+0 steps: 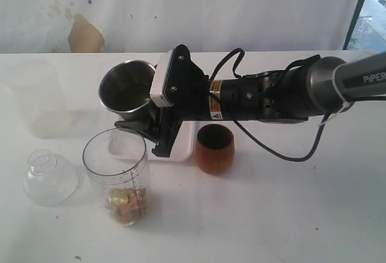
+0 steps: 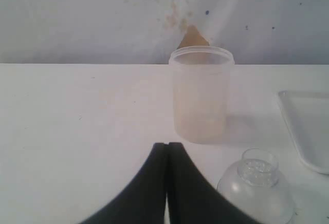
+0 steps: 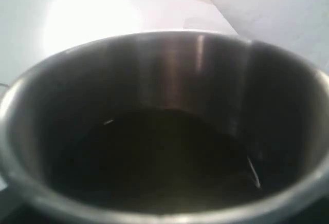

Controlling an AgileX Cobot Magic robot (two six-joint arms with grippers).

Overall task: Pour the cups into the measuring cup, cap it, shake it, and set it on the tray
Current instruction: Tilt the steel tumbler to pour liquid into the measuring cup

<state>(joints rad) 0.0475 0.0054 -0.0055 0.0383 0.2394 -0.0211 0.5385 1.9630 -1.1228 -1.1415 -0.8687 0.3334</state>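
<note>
My right gripper (image 1: 139,119) reaches in from the right and is shut on the stainless-steel tumbler (image 1: 126,89), holding it off the table just behind the measuring cup (image 1: 116,172). The tumbler's dark inside (image 3: 164,152) fills the right wrist view; I cannot make out any contents. The clear measuring cup stands upright with small brownish pieces (image 1: 125,205) at its bottom. To its right stands the brown wooden cup (image 1: 214,148). The white tray (image 1: 184,148) lies mostly hidden under the arm. My left gripper (image 2: 167,145) is shut on nothing, well above bare table.
A frosted plastic cup (image 1: 36,97) (image 2: 200,95) stands at the far left. The clear domed lid (image 1: 49,177) (image 2: 256,188) rests on the table left of the measuring cup. A corner of the tray (image 2: 308,126) shows in the left wrist view. A wall backs the table.
</note>
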